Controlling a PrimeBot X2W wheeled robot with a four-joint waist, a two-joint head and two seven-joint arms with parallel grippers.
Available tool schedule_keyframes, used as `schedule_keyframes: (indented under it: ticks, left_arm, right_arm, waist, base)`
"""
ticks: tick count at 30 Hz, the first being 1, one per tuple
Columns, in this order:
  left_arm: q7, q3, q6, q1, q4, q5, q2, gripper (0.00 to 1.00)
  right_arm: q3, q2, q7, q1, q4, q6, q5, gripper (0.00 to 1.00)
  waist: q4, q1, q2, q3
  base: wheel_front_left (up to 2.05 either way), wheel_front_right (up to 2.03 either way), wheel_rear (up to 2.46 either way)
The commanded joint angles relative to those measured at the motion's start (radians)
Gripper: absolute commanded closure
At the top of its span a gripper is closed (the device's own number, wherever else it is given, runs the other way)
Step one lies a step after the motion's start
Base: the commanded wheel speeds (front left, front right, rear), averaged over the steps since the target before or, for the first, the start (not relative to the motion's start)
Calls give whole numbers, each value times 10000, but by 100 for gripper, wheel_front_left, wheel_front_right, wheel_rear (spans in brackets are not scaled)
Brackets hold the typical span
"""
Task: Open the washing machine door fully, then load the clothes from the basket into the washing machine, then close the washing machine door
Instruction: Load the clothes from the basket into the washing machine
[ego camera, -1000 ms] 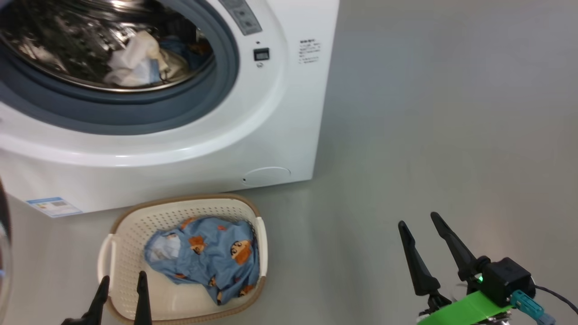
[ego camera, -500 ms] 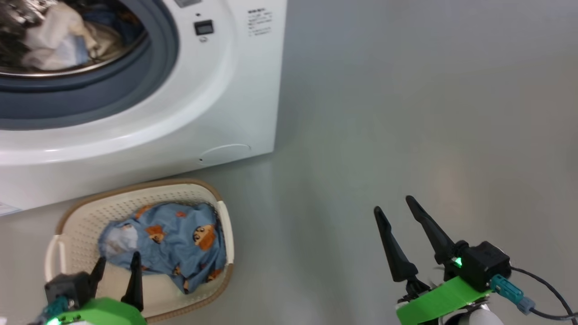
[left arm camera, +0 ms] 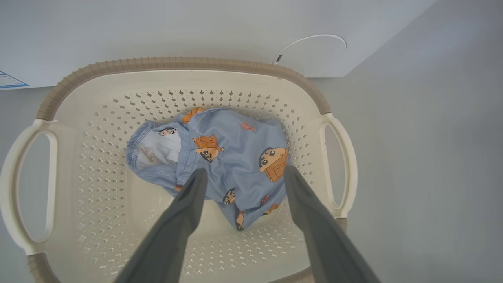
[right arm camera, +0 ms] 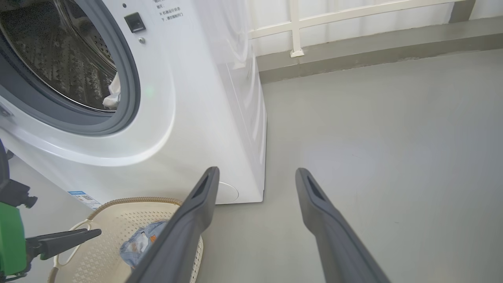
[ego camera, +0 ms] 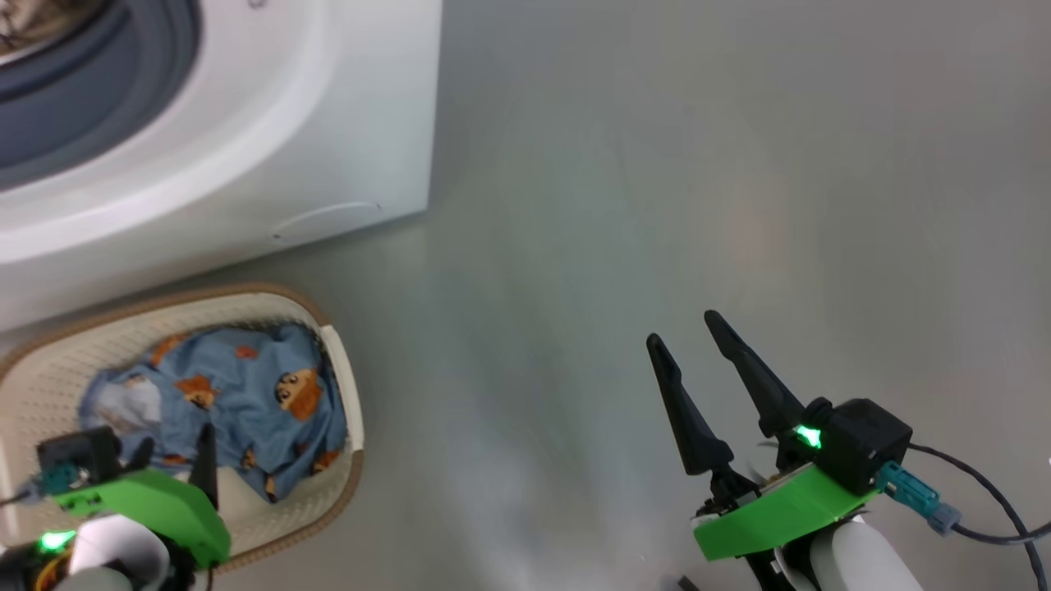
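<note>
Left gripper (left arm camera: 243,171) open above the basket (left arm camera: 177,63)
Its spread fingers hold nothing over the light-blue cartoon-print garment (left arm camera: 235,153) in the basket, just before the white washing machine (ego camera: 328,123); the right gripper (ego camera: 681,327), over the floor (ego camera: 657,164), gapes empty too.

In front of washing machine (ego camera: 246,148): basket (left arm camera: 188,65) holding clothes (left arm camera: 235,157); above basket: left gripper (left arm camera: 244,171); well right, over floor (ego camera: 657,164): right gripper (ego camera: 681,327).

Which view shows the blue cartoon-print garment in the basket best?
The left wrist view: it looks straight down on the blue cartoon-print garment, large and sharp in the basket, between the open jaws of the left gripper. The head view shows it smaller, partly behind that gripper. The right wrist view catches a small part beside its finger.
</note>
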Motion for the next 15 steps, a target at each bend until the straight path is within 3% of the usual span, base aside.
schedule_keyframes:
  ticks: [1, 15]
  left_arm:
    - [37, 354, 44, -250, -12, -54, 325, 0]
    - [17, 452, 179, -1757, 1421, -182, 828, 0]
  right_arm:
    - [284, 29, -48, -147, -248, 16, 64, 0]
    - [637, 29, -48, -709, -264, 16, 284, 0]
  waist:
    - [-370, 0, 0, 585]
    - [-663, 0, 0, 1771]
  base:
    - [0, 0, 0]
    - [0, 0, 0]
